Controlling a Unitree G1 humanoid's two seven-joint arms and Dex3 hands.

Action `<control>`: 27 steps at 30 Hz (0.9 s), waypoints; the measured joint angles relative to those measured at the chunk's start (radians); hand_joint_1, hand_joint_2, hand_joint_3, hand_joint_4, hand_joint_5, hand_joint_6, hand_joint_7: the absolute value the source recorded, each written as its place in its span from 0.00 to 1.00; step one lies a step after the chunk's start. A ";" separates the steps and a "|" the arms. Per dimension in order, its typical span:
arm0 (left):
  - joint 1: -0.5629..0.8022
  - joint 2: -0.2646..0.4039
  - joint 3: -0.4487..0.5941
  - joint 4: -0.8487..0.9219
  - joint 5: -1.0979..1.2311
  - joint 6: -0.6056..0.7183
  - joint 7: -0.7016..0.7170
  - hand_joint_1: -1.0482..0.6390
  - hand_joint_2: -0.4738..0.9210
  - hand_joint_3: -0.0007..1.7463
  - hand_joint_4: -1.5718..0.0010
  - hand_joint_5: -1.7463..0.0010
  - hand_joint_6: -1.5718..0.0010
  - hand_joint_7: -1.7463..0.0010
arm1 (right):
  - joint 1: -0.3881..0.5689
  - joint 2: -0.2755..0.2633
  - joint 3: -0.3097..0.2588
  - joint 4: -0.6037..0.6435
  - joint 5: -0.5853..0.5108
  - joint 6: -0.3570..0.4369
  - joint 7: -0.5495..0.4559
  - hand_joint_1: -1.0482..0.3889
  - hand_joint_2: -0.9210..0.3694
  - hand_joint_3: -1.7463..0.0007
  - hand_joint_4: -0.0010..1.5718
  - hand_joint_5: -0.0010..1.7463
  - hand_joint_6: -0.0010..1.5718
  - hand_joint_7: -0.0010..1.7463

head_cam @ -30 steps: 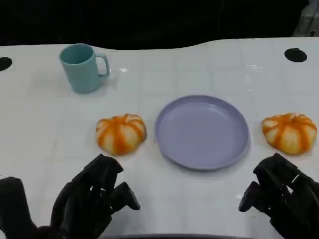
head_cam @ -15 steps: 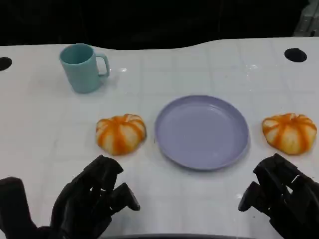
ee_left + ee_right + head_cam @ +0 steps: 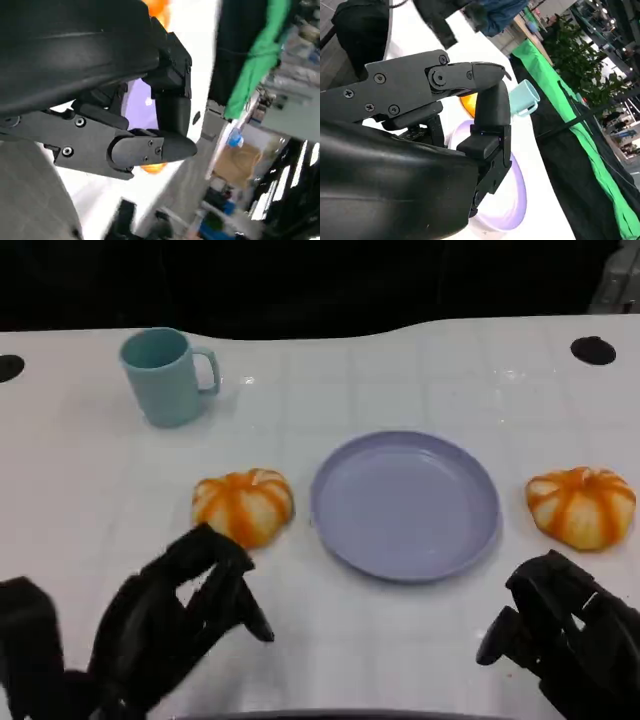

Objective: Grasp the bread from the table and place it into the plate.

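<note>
Two orange-striped bread rolls lie on the white table. The left bread (image 3: pixel 243 506) sits just left of the lilac plate (image 3: pixel 405 505), and the right bread (image 3: pixel 581 506) lies off the plate's right side. The plate holds nothing. My left hand (image 3: pixel 175 620) hovers just short of the left bread with its fingers stretched toward it, holding nothing. My right hand (image 3: pixel 560 640) hangs near the table's front edge, below the right bread, fingers apart and empty. In the right wrist view the plate (image 3: pixel 507 202) and the left bread (image 3: pixel 468 106) show past the fingers (image 3: pixel 487 100).
A teal mug (image 3: pixel 166 375) stands at the back left, also seen in the right wrist view as the mug (image 3: pixel 525 98). Black round holes mark the table's far corners (image 3: pixel 593 350). Bare table lies between my two hands.
My left hand has turned a little, its fingers stretching out. The right hand, the breads and the plate have not moved.
</note>
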 measured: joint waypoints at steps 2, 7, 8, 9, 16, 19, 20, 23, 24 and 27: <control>-0.037 0.023 -0.018 0.039 0.083 -0.131 -0.006 0.31 1.00 0.10 0.63 0.27 0.63 0.59 | -0.006 0.000 -0.001 0.000 0.001 0.003 -0.001 0.36 0.01 0.84 0.41 1.00 0.32 0.91; -0.089 0.094 -0.069 0.078 0.305 -0.276 0.013 0.30 0.98 0.01 0.78 0.52 0.66 0.89 | -0.015 0.000 -0.002 0.005 0.002 0.004 -0.002 0.36 0.01 0.84 0.41 1.00 0.33 0.90; -0.109 0.119 -0.081 0.079 0.371 -0.296 0.030 0.31 0.98 0.00 0.82 0.55 0.68 0.92 | -0.017 0.000 -0.003 0.007 0.001 0.004 -0.002 0.37 0.01 0.84 0.41 1.00 0.33 0.90; -0.129 0.145 -0.090 0.079 0.432 -0.316 0.049 0.31 0.97 0.00 0.84 0.58 0.69 0.94 | -0.019 0.000 -0.004 0.008 0.001 0.004 -0.002 0.37 0.01 0.84 0.41 1.00 0.33 0.90; -0.229 0.279 -0.160 0.066 0.814 -0.377 0.161 0.31 0.94 0.00 0.93 0.73 0.77 1.00 | -0.024 0.001 -0.005 0.013 0.002 0.003 0.000 0.37 0.01 0.85 0.41 1.00 0.32 0.92; -0.269 0.313 -0.196 0.040 0.971 -0.321 0.174 0.33 0.93 0.00 0.97 0.75 0.80 1.00 | -0.025 0.002 -0.005 0.014 0.002 0.004 0.000 0.37 0.01 0.85 0.41 1.00 0.32 0.92; -0.280 0.321 -0.210 0.032 1.014 -0.299 0.174 0.34 0.92 0.00 0.98 0.75 0.80 1.00 | -0.026 0.002 -0.005 0.014 0.002 0.004 -0.001 0.37 0.01 0.85 0.41 1.00 0.32 0.92; -0.309 0.333 -0.248 0.012 1.109 -0.248 0.174 0.36 0.90 0.00 1.00 0.76 0.82 1.00 | -0.026 0.002 -0.005 0.014 0.002 0.004 -0.001 0.37 0.01 0.85 0.41 1.00 0.32 0.92; -0.317 0.334 -0.261 0.010 1.135 -0.236 0.174 0.37 0.90 0.00 1.00 0.78 0.83 1.00 | -0.025 0.002 -0.005 0.014 0.002 0.004 -0.001 0.37 0.01 0.85 0.41 1.00 0.32 0.92; -0.351 0.335 -0.313 0.016 1.222 -0.186 0.167 0.40 0.88 0.00 1.00 0.80 0.83 1.00 | -0.025 0.003 -0.003 0.013 0.001 0.004 -0.001 0.37 0.01 0.85 0.41 1.00 0.33 0.92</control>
